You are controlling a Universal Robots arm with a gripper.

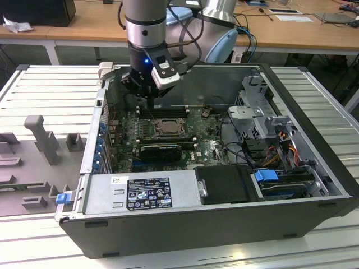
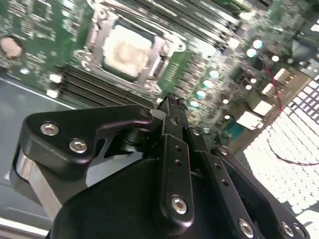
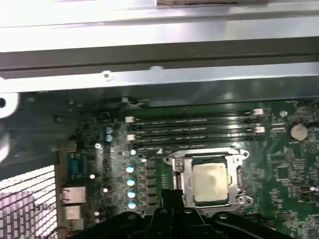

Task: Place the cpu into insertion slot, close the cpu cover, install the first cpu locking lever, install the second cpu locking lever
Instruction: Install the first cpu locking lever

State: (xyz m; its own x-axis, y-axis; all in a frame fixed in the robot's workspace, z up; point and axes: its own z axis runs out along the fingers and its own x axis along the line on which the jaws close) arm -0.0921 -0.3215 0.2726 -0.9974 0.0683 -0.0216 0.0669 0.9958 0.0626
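Black gripper (image 2: 172, 103) closest in both wrist views, fingers drawn tight together, gripping nothing. Hangs inside the open computer case (image 1: 224, 224), above the green board (image 3: 294, 169), near the memory slots (image 3: 194, 127) and just beside the insertion slot (image 1: 167, 126). Pale cpu (image 3: 210, 181) seated flat in that slot, cpu cover (image 2: 155, 62) lying down around it, framing its top.

Matt black tool (image 2: 172, 103); dull silvery cpu (image 2: 124, 50); shiny metal cpu cover (image 2: 155, 63); glossy green circuit board (image 2: 30, 25).
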